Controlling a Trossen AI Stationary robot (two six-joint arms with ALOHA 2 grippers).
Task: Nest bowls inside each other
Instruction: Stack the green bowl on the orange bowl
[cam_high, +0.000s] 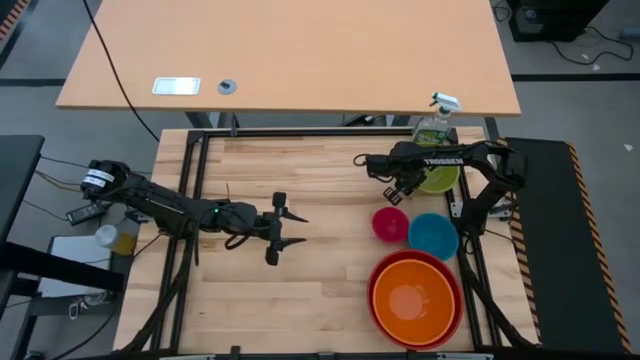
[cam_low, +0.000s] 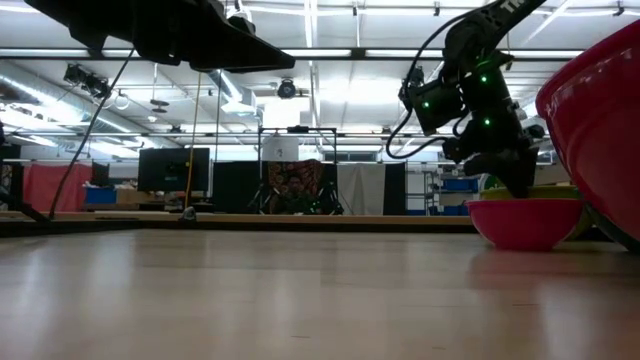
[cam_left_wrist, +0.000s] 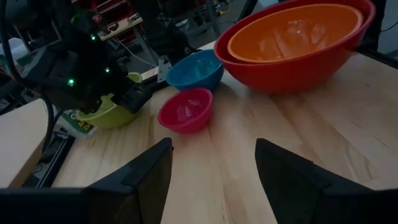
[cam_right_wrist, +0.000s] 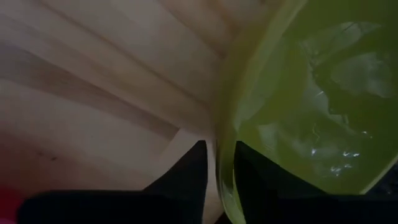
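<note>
The lime green bowl (cam_high: 440, 179) stands at the table's far right. My right gripper (cam_high: 404, 190) comes down on that bowl's left rim and is shut on it. Nearer the front stand the pink bowl (cam_high: 390, 223) and the blue bowl (cam_high: 433, 236), both on their bases. The orange bowl (cam_high: 412, 298) sits inside the red bowl (cam_high: 380, 318) at the near right. My left gripper (cam_high: 283, 226) hovers open over the table's middle, pointing toward the bowls and touching nothing. My right gripper pinches the lime green bowl's rim (cam_right_wrist: 224, 163) on the side toward the table's left. One finger (cam_right_wrist: 186, 177) is outside the wall and the other (cam_right_wrist: 252, 183) inside the bowl. The fingers come steeply from above. The bowl (cam_left_wrist: 115, 113) stands on the table.
A green spray bottle (cam_high: 435, 122) stands just beyond the lime green bowl at the far edge. The pink bowl (cam_left_wrist: 185, 111) and blue bowl (cam_left_wrist: 196, 68) sit close to the held bowl. Bare wood lies across the table's left and middle.
</note>
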